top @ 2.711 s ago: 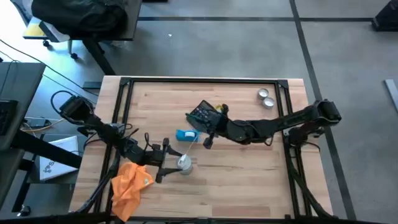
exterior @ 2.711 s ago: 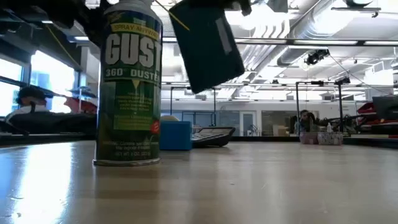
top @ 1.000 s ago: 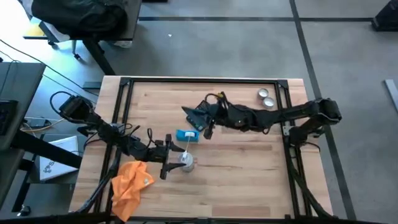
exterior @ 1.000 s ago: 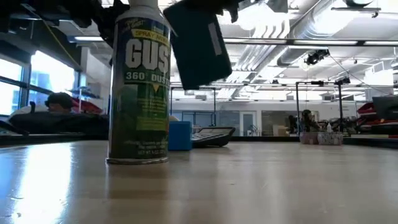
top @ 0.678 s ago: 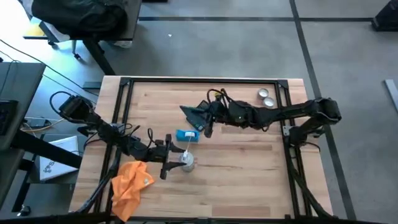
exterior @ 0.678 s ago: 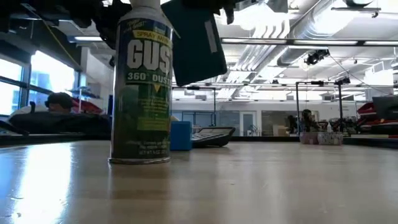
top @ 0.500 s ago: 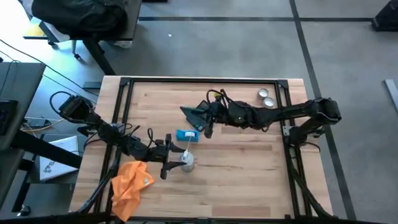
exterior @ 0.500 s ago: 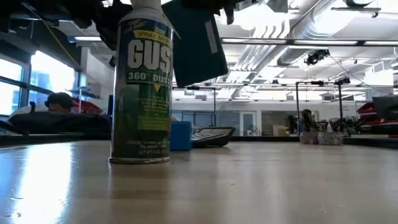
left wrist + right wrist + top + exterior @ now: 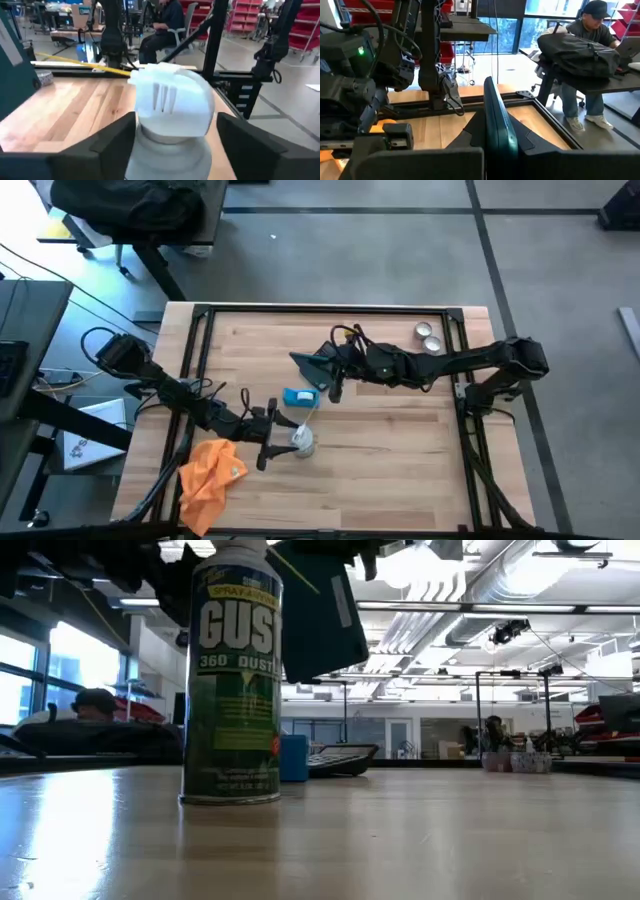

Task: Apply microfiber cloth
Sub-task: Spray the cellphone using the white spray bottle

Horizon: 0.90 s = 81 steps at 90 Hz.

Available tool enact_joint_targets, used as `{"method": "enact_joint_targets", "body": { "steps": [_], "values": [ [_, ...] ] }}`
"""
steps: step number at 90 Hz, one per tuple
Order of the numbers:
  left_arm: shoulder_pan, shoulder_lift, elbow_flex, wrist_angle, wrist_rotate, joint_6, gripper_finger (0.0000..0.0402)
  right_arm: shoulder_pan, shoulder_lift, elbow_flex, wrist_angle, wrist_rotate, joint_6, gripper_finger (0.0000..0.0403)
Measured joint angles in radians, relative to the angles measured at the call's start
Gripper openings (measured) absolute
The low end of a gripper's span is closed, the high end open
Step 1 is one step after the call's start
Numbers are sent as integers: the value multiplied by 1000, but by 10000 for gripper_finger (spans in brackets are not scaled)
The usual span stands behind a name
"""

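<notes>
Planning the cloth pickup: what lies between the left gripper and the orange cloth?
Bare wood in the high view: the left gripper is open around the duster can, the microfiber cloth just beside.

I see a grey concrete floor (image 9: 400, 260) crossed by dark seams around the pale wooden bench (image 9: 380, 480). Beyond the bench's far-left corner stands a desk with a black bag on it. Across the hall, bright windows (image 9: 75, 660) sit under exposed ceiling ducts (image 9: 480, 590), with red storage shelving (image 9: 252, 15) behind.

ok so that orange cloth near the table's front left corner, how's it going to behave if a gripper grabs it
The microfiber cloth lies crumpled with an irregular outline, so it is probably floppy and would drape from a pinch. It looks thin, so likely light. Part of it seems to overhang the table edge, so a push might slide it off.
</notes>
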Motion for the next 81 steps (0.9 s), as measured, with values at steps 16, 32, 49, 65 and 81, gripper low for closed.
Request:
{"method": "enact_joint_targets", "body": {
  "steps": [16,32,49,65,81],
  "values": [
    [0,0,0,0,-2,19,271,0,0,0,-4,0,23,1],
    [0,20,0,2,-3,18,271,2,4,0,-17,0,23,1],
    [-42,13,0,3,-34,-11,270,7,-20,0,-127,0,23,1],
    [-131,-3,0,-1,-158,0,254,66,-129,0,-279,98,-12,1],
    [-194,-4,0,-10,-287,4,242,164,-218,0,-434,183,49,1]
  ]
}}
